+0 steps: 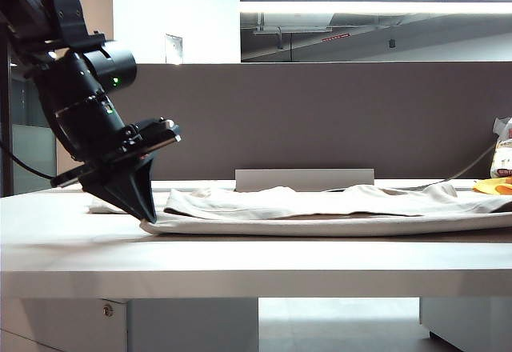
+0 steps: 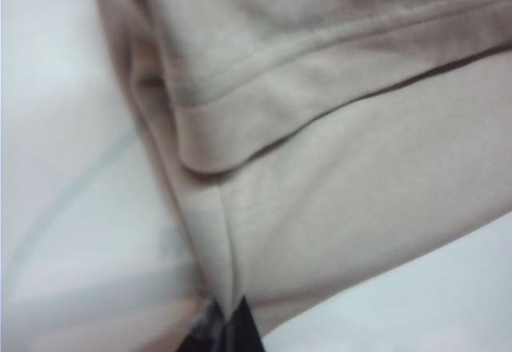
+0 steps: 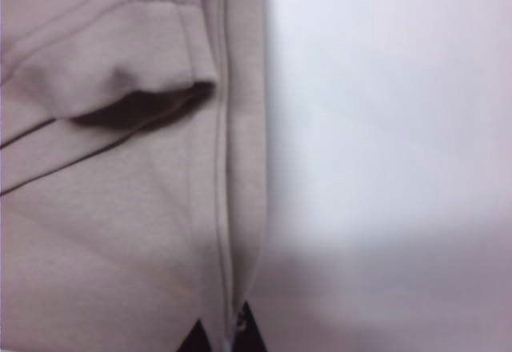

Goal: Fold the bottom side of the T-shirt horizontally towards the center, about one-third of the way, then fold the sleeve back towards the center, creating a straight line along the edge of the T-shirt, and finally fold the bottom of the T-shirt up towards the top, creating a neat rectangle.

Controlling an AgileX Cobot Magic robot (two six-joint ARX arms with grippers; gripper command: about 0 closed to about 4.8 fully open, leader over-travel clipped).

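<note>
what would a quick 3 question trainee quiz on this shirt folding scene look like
1. True or false: the left hand is open above the T-shirt.
2. What does the right hand pinch? A) the yellow object B) a T-shirt edge C) nothing
3. The T-shirt lies on the ____.

Key: 1 false, it is shut on the cloth at the shirt's left end; 2 B; 3 desk.
</note>
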